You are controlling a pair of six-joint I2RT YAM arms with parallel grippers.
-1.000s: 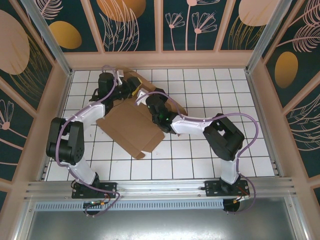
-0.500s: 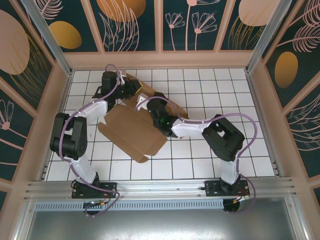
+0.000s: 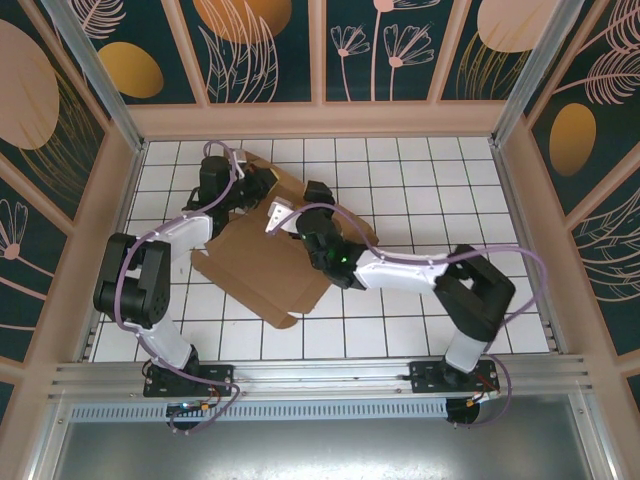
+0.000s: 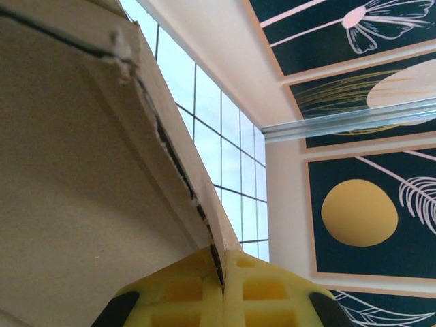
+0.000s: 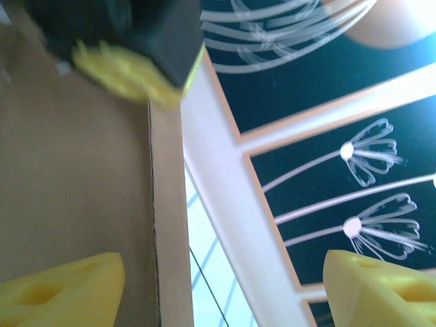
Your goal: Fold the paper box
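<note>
paper box (image 3: 262,262) on table (image 3: 440,170), left of centre; left gripper (image 4: 222,271) at far edge; right gripper (image 5: 225,286) beside

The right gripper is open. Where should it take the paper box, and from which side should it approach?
Probably the narrow border strip along the free edge of the paper box, near where the left gripper pinches it. That edge lies between the open fingers of the right gripper and the sheet is thin, so approach from the edge side, one finger on each face.

Overhead cam, wrist cams close, sharing paper box (image 3: 262,268)
</note>
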